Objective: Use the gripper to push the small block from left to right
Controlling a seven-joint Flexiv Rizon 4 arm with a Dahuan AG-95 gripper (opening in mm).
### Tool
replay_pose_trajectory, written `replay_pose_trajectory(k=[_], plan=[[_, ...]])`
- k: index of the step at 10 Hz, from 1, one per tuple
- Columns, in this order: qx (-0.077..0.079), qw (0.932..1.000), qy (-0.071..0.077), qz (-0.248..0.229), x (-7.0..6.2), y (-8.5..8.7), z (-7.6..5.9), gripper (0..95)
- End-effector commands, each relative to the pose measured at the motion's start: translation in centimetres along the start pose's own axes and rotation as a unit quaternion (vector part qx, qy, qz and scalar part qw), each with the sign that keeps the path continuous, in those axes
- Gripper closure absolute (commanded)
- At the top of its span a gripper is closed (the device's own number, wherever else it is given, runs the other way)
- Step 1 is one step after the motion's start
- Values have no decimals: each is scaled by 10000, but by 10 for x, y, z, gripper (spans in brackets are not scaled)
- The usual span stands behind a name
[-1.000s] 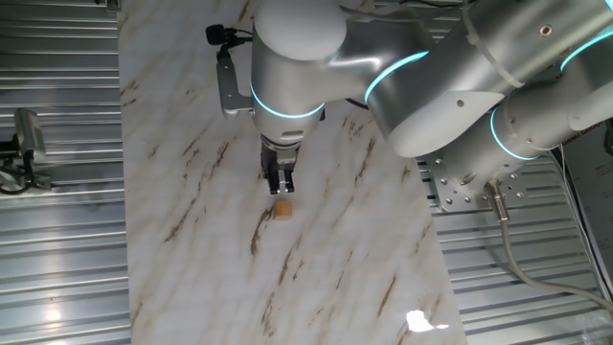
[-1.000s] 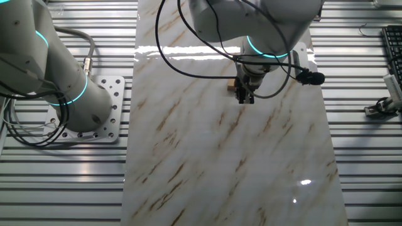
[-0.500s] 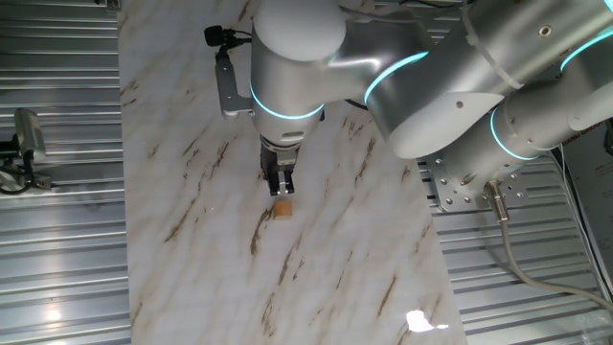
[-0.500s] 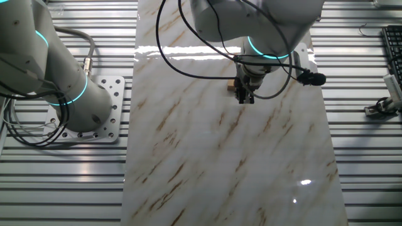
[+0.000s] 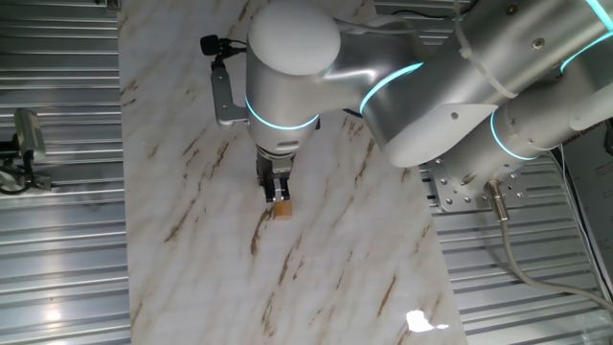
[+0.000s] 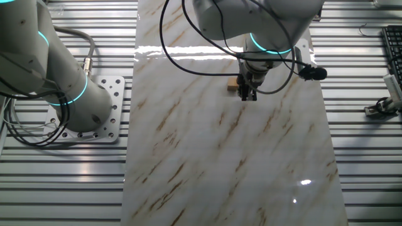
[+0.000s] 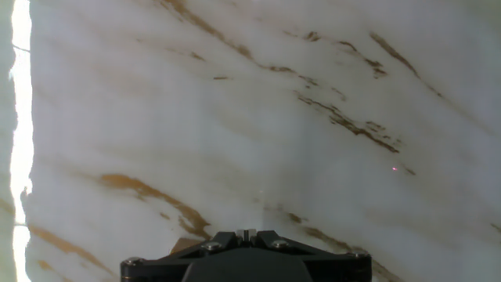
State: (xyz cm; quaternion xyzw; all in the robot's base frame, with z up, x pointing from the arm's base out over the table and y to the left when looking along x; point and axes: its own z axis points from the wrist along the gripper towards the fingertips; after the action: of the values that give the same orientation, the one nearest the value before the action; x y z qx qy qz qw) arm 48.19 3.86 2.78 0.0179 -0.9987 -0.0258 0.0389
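Observation:
The small block [image 5: 283, 206] is a tiny orange-tan cube on the white marble slab [image 5: 192, 249]. The gripper [image 5: 276, 193] points straight down, with its tips low over the slab right beside the block. In the other fixed view the block [image 6: 233, 85] lies just left of the gripper [image 6: 250, 95]. The fingers stand close together with nothing between them. The hand view shows veined marble beyond the gripper [image 7: 245, 233]; a corner of the block shows just behind the gripper, on its left.
The marble slab [image 6: 188, 176] lies on a ribbed metal table. The arm's base plate [image 6: 100, 119] stands beside the slab. A small clamp device [image 5: 24, 144] sits off one side, and a keyboard [image 6: 393, 44] off the same side.
The gripper has shifted a little sideways and now stands beside the block, which shows more fully in the other fixed view. The block has not moved.

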Motion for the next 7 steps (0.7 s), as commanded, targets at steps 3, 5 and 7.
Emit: replay_pose_trajectory(k=[3, 5, 7], plan=[[-33, 10000, -20, -7, -2, 0, 0, 950], [-32, 10000, -18, -10, -7, 0, 1, 950], [-53, 10000, -14, 44, -8, 0, 1, 950]])
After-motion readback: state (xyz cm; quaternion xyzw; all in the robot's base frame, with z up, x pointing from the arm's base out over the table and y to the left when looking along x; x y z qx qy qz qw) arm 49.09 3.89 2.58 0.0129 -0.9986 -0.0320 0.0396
